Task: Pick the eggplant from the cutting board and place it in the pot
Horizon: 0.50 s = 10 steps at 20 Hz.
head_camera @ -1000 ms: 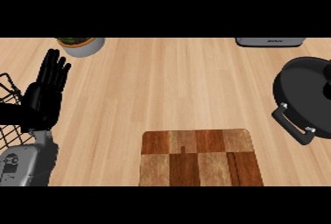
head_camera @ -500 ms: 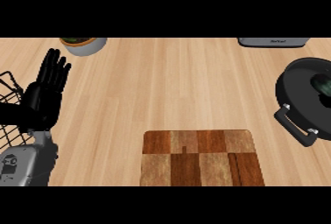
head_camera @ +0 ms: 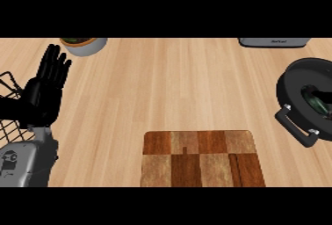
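Nearest the lower edge of the head view lies the rectangular wooden cutting board (head_camera: 202, 158), a patchwork of dark and light brown blocks, its long sides running away from the viewer; its top surface is bare wood. To the left, a grey forearm (head_camera: 26, 162) comes up from the lower left corner and carries the black left hand (head_camera: 40, 94), which rests upright near the left edge with its fingers (head_camera: 53, 63) straight, close together and pointing toward the far side of the counter, holding nothing. Beside and partly behind that hand is a black wire basket (head_camera: 9, 110), cut off by the left edge.

Farther back on the right stands the round black pot (head_camera: 295, 90) with a black side handle (head_camera: 295, 127) pointing toward the near side. Inside it a dark, greenish shape (head_camera: 319, 99) shows against the pot's inner wall; this may be the eggplant, but it is cut by the picture's right edge, so its long axis and the way it points cannot be told.

All of this sits on the light wooden counter (head_camera: 175, 83). At the far edge, a grey bowl-like planter with green inside (head_camera: 83, 45) stands at the left, and a grey appliance (head_camera: 272, 42) at the right. Only a black bit of the right hand shows, at the right edge over the pot.
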Tool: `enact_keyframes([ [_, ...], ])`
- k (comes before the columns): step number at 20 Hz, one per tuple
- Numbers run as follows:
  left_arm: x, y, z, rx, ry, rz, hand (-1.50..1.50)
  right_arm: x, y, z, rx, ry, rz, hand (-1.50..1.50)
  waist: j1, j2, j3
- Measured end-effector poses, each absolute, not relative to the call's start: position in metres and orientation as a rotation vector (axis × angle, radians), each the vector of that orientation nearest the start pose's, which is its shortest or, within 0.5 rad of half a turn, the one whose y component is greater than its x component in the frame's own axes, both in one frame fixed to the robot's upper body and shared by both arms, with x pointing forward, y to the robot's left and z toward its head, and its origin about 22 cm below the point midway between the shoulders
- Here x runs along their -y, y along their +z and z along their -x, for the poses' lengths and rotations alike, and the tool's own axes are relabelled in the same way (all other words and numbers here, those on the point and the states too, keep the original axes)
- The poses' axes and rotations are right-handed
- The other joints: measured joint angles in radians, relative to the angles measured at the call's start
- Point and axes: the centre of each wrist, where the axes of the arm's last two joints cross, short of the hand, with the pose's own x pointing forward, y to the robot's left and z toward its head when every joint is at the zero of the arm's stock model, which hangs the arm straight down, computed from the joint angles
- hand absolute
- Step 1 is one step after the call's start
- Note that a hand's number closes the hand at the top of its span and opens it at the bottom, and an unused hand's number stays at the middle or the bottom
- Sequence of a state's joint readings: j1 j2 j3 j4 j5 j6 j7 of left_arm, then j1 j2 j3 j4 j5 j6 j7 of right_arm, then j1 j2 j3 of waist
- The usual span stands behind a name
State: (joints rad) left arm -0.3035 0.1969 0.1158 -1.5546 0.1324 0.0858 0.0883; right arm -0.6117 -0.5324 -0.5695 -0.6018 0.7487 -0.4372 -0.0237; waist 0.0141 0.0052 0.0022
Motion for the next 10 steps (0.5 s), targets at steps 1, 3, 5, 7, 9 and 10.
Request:
enact_keyframes([
  [1,-0.266,0.088,-0.308,1.766,0.040,-0.091,0.00,0.451,0.052,-0.343,1.198,0.036,1.299,-1.50,-0.002,0.000,0.000],
  [3,-0.270,0.086,-0.309,1.765,0.042,-0.102,0.00,0.451,0.055,-0.344,1.251,-0.041,1.277,-1.50,-0.006,-0.001,0.000],
  [5,-0.265,0.082,-0.308,1.762,0.045,-0.104,0.00,0.452,0.055,-0.344,1.285,-0.136,1.253,-1.50,-0.009,-0.003,-0.001],
  [7,-0.269,0.082,-0.307,1.765,0.042,-0.110,0.00,0.459,0.062,-0.341,1.319,-0.231,1.233,-1.50,-0.010,-0.003,-0.001],
  [9,-0.268,0.081,-0.306,1.766,0.045,-0.111,0.00,0.466,0.065,-0.336,1.347,-0.311,1.214,-1.50,-0.013,-0.004,-0.001],
  [10,-0.266,0.080,-0.305,1.762,0.046,-0.114,0.00,0.472,0.068,-0.330,1.358,-0.341,1.205,-1.50,-0.016,-0.006,-0.001],
])
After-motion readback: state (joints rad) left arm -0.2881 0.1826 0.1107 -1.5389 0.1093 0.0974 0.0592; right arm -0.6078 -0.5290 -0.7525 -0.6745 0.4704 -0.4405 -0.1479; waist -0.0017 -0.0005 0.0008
